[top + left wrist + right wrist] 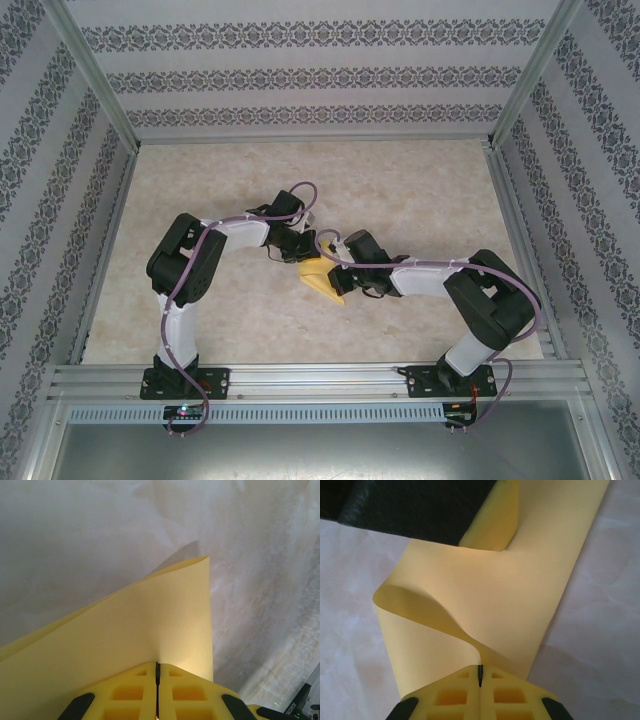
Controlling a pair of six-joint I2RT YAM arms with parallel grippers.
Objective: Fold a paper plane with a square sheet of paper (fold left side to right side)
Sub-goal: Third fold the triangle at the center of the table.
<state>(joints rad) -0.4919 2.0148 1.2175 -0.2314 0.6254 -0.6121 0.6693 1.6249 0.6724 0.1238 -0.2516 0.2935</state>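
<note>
Both pincers are clamped shut on the square sheet of paper [325,282], which lies on the middle of the table [430,200]. The left gripper [157,667] has one edge and the right gripper [480,672] has another, with a loose curl bulging ahead of it. Best bet is probably to carry the left side over evenly, match the corners, and only then flatten the crease.

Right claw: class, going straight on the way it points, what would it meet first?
Probably the raised curl of the thin yellow paper sheet that the right claw pinches.
</note>
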